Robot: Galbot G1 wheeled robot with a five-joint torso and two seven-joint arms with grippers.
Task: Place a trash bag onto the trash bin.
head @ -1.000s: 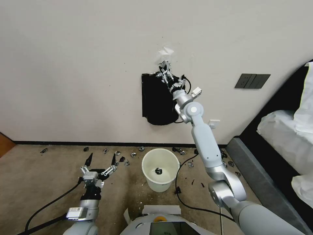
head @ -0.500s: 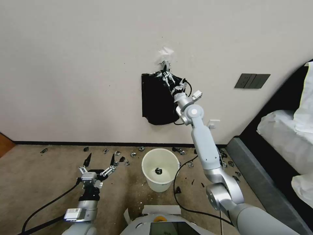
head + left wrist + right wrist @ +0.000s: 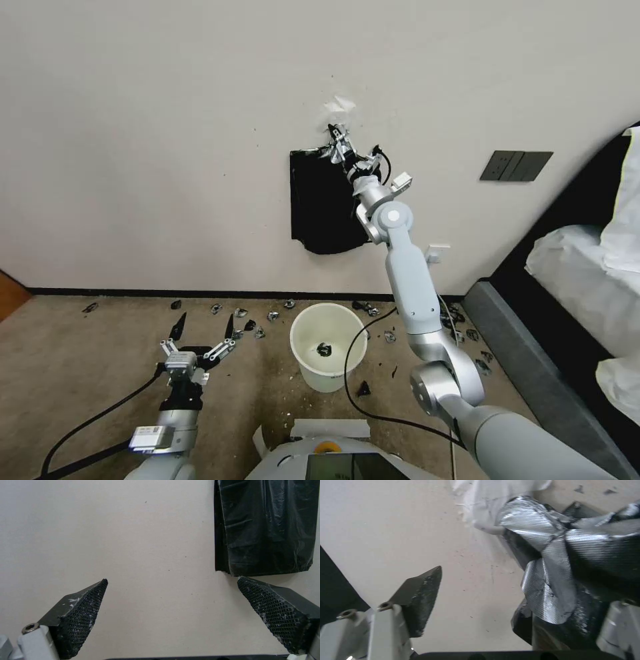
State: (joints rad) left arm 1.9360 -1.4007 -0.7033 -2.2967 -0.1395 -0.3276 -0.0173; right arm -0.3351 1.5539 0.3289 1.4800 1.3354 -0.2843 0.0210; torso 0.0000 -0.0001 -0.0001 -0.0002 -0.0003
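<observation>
The trash bin [image 3: 327, 381], a cream-white bucket, stands on the carpet by the wall with a small black scrap [image 3: 324, 348] inside. Above it a flat black bag pack [image 3: 319, 203] hangs on the wall, also seen in the left wrist view [image 3: 266, 525]. The trash bag as a single loose bag is out of view. My right gripper [image 3: 337, 143] is raised to the pack's top, open. One of its fingers [image 3: 420, 597] is against bare wall, the other sits behind the silver gathered part [image 3: 546, 555]. My left gripper [image 3: 205, 328] waits low at the left, open and holding nothing [image 3: 172, 580].
A bed with white bedding [image 3: 587, 267] and a dark frame [image 3: 507, 333] fills the right side. A dark switch plate [image 3: 515, 165] is on the wall. Black scraps [image 3: 267, 315] lie along the skirting. Cables [image 3: 353, 393] run over the carpet beside the bucket.
My right arm has swung a little to the left, and its gripper has shifted slightly along the silver top of the pack. The left gripper has barely drifted.
</observation>
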